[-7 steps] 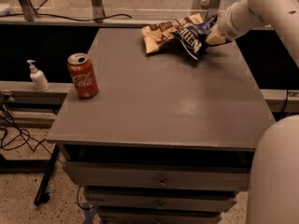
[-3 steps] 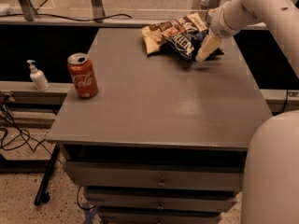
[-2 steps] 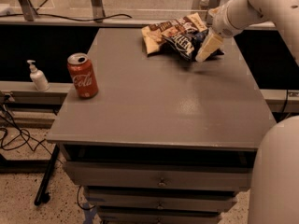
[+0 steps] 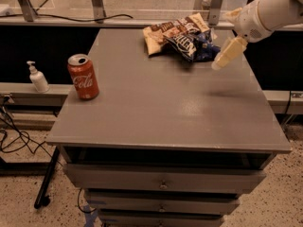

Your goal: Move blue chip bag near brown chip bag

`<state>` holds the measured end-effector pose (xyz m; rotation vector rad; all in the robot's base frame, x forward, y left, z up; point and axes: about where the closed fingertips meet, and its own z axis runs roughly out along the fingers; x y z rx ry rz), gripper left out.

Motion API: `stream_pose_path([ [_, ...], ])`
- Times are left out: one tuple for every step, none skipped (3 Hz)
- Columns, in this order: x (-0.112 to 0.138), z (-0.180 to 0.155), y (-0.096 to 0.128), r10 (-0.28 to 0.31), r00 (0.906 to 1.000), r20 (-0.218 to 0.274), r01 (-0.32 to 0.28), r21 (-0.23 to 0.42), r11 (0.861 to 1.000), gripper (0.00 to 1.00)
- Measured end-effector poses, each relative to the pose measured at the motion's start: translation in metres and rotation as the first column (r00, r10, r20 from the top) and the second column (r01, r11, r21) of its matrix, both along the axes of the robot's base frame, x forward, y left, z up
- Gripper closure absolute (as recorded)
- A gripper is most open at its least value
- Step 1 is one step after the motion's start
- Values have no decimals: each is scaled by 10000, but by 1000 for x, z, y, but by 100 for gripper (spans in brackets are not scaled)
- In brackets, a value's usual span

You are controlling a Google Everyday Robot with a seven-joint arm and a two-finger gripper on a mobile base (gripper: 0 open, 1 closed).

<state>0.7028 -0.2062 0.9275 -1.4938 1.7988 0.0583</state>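
The blue chip bag [image 4: 191, 44] lies on the far part of the grey table [image 4: 165, 108], resting against and partly over the brown chip bag [image 4: 163, 32], which lies just behind and left of it. My gripper [image 4: 225, 56] hangs in the air just right of the blue bag, a little above the table. It points down and left, is apart from the bag and holds nothing. The white arm [image 4: 265, 11] comes in from the upper right.
A red cola can [image 4: 83, 76] stands upright near the table's left edge. A white pump bottle [image 4: 37, 77] stands on a lower ledge to the left. Drawers [image 4: 163, 183] are under the tabletop. Cables and a stand leg lie on the floor at left.
The gripper, at the blue bag 2.3 s ago, has come off it and drifted right and up. The blue bag stays lying against the brown bag.
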Motion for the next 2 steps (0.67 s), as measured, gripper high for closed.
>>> stream_pose_path([
  [-56,24,-17,523,9986,-89,-523,-30,9986,0],
  [-97,57,-37,643,9971,400,-652,199,9977,0],
])
